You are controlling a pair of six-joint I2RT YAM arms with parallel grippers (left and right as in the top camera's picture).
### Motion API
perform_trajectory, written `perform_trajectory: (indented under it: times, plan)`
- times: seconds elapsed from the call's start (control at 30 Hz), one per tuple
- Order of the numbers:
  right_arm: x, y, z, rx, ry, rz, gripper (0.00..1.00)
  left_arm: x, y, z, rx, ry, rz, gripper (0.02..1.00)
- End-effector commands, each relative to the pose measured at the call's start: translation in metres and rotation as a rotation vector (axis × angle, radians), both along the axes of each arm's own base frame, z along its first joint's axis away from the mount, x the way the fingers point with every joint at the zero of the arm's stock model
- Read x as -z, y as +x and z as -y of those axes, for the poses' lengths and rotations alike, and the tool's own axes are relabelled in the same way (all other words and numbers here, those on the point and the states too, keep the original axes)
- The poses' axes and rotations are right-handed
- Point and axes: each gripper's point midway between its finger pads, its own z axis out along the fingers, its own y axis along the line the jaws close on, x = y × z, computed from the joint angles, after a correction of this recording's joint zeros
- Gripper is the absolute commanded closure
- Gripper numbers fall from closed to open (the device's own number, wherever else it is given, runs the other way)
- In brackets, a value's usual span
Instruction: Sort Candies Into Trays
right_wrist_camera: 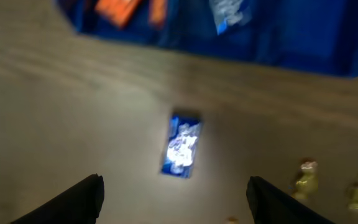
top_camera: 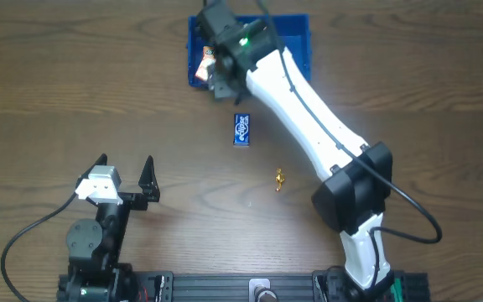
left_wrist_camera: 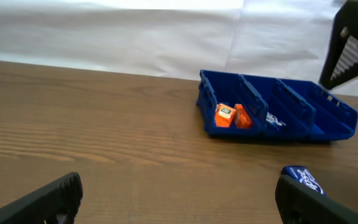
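Observation:
A blue tray (top_camera: 296, 38) with several compartments stands at the table's far edge. In the left wrist view its end compartment (left_wrist_camera: 213, 99) holds two orange candies (left_wrist_camera: 225, 115), and the one beside it holds a blue-and-white candy (left_wrist_camera: 273, 119). A blue wrapped candy (top_camera: 241, 130) lies flat on the wood just in front of the tray. A small gold candy (top_camera: 280, 179) lies nearer the arms. My right gripper (top_camera: 220, 75) hangs open and lifted, with the blue candy (right_wrist_camera: 182, 144) on the table beyond its fingers and nothing between them. My left gripper (top_camera: 126, 164) stands open at the near left, holding nothing.
The wooden table (top_camera: 74, 84) is bare to the left of the tray. The right arm's white link (top_camera: 309, 109) stretches diagonally over the table's right half. A white backdrop (left_wrist_camera: 135, 37) rises behind the table's far edge.

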Motion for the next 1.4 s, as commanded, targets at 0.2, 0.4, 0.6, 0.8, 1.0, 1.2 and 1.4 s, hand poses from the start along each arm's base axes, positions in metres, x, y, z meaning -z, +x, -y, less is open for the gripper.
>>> perform_trajectory:
  times: [0.2, 0.4, 0.6, 0.8, 1.0, 1.2, 1.4]
  plan:
    - [0.121, -0.044, 0.015, 0.134, -0.029, -0.225, 0.233, 0.017, -0.001, 0.002, 0.011, -0.008, -0.051, 0.020]
    - [0.134, -0.041, 0.013, 0.133, -0.018, -0.213, 0.237, 0.017, -0.001, 0.002, 0.012, -0.008, -0.051, 0.020]
    - [0.143, -0.035, 0.010, 0.134, -0.016, -0.201, 0.255, 0.017, -0.001, 0.002, 0.011, -0.008, -0.051, 0.020]
    - [0.158, -0.034, 0.009, 0.135, -0.026, -0.213, 0.286, 0.017, -0.001, 0.002, 0.011, -0.008, -0.052, 0.023]
    - [0.163, -0.034, 0.009, 0.143, -0.029, -0.217, 0.435, 0.017, -0.001, 0.002, 0.011, -0.008, -0.052, 0.020]
    - [0.163, -0.034, 0.009, 0.143, -0.028, -0.217, 0.682, 0.017, -0.001, 0.002, 0.011, -0.008, -0.052, 0.020]
    - [0.153, -0.031, 0.005, 0.144, -0.024, -0.176, 0.770, 0.017, -0.001, 0.002, 0.011, -0.008, -0.052, 0.020]
